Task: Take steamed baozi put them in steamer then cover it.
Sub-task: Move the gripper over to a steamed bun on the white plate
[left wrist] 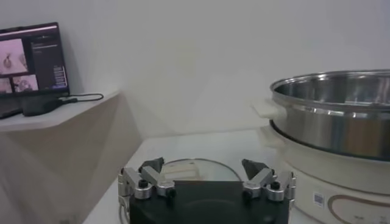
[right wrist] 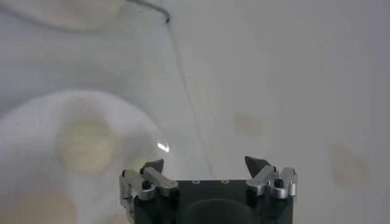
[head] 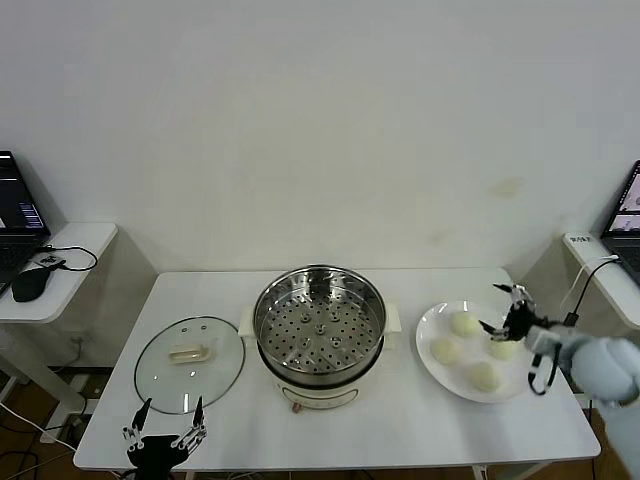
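White table (head: 420, 425), plain wall behind. Four baozi (head: 465, 323) sit on a plate (head: 432, 366) beside the empty steamer (head: 319, 322); the cover (head: 189, 363) lies on its other side. My right gripper (head: 508, 308) hovers over them, jaws apart; my left gripper (head: 166, 435) waits spread near the cover. Buns look soft, light, easily dented: I'd pinch the sides gently. No writing is readable.

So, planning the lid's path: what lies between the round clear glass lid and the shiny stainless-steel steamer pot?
Only the steamer's side handle and some bare white table, in the head view. The glass lid lies flat, apart from the steamer, whose cream side handle points toward it.
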`<state>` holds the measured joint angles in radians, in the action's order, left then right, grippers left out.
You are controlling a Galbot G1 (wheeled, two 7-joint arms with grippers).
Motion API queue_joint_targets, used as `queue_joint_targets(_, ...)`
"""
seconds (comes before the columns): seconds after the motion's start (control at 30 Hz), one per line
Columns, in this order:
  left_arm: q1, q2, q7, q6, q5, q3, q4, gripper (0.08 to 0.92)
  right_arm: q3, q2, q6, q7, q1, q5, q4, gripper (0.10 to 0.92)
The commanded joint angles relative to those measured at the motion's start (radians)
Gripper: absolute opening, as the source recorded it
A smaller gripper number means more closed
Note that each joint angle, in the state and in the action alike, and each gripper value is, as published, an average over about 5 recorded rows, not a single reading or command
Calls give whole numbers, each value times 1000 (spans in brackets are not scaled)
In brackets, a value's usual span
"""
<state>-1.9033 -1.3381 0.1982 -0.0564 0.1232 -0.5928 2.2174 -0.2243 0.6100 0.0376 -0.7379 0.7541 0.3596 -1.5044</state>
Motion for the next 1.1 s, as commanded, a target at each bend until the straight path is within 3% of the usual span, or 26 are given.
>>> queue_joint_targets(0.03,5,3,-1,-29,2,-9,7,823,339,-102,-38,-213,-405,48,208,823)
queue_joint_targets(0.27,15,6,-4,-42,7,-21,3,823,659,9,-63,-329,-658,25,394,823)
queue_joint_targets(0.47,20,5,-5,-48,11,-26,0,823,796,65,-52,-338,-711,4,446,823)
queue_joint_targets(1.1,24,8,-9,-49,12,-42,-11,823,781,206,-48,-254,-647,56,562,823)
